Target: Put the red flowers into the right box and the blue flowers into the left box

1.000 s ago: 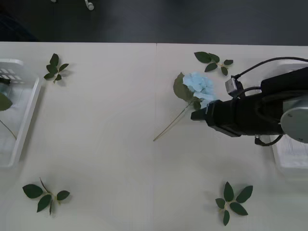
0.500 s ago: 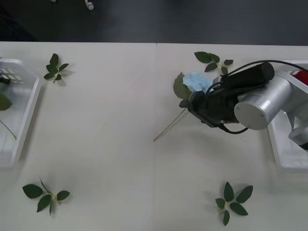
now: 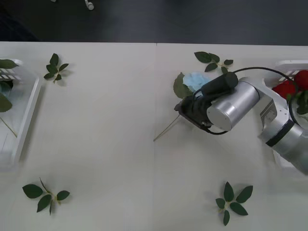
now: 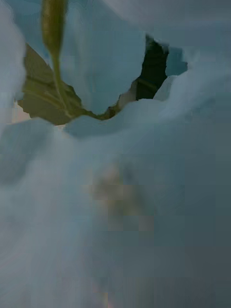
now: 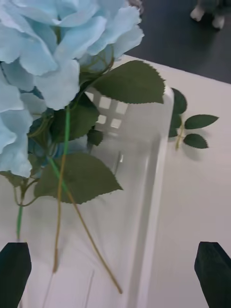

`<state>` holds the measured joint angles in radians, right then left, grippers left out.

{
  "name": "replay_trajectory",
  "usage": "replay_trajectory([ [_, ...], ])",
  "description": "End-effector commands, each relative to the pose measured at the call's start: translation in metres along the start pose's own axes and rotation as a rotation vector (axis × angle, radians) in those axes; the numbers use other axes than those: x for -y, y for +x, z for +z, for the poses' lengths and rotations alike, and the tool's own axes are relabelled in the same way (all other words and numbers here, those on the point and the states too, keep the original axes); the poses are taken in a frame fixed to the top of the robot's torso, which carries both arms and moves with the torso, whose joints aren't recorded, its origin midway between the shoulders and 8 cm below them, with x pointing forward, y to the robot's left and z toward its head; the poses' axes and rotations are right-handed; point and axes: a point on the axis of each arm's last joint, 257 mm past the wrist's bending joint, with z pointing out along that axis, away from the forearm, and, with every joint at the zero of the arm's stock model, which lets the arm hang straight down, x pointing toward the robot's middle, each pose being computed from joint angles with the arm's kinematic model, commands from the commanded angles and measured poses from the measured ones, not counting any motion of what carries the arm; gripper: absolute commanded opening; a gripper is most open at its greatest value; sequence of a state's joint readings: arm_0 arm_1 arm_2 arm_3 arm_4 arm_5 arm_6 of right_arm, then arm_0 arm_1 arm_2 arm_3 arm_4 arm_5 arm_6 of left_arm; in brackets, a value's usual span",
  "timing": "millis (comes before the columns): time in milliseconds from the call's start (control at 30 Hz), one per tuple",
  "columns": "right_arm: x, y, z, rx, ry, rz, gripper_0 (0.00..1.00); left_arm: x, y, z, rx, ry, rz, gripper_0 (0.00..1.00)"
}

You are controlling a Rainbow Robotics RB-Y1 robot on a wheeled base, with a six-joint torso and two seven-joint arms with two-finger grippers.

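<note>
Blue flowers (image 3: 196,81) on the desk (image 3: 106,144): right tool (image 3: 185,109) has swung down onto this bloom, probably to grip; fingers' state unclear. Left tool (image 5: 115,269) spread.

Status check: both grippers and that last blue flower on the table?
Right gripper down on the pale sky-blue flower cluster mid-table, grip unconfirmed. Left gripper open above the shallow white plastic left box, blue flowers inside. Nothing blocking.

One blue flower (image 3: 195,82) lies mid-counter, its thin stem slanting toward the near left. More blue flowers (image 5: 43,62) lie in the left box (image 5: 159,159). Red flowers (image 3: 291,86) fill the right box (image 3: 288,63).
</note>
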<state>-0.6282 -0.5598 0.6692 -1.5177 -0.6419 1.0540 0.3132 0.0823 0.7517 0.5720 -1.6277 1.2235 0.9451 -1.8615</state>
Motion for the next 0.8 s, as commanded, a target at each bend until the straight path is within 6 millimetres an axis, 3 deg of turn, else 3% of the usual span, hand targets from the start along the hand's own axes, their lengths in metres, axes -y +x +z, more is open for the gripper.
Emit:
replay_trajectory([
  [33, -0.024, -0.007, -0.001, 0.029, -0.03, 0.041, 0.92, 0.008, -0.008, -0.013, 0.023, 0.049, -0.073, 1.0],
  [233, -0.02, -0.002, 0.006, 0.031, -0.015, 0.042, 0.92, 0.044, -0.011, -0.025, 0.045, 0.173, -0.107, 1.0],
  [800, -0.008, 0.003, 0.02, 0.038, 0.033, 0.049, 0.92, 0.143, 0.004, -0.056, 0.166, 0.561, 0.096, 1.0],
])
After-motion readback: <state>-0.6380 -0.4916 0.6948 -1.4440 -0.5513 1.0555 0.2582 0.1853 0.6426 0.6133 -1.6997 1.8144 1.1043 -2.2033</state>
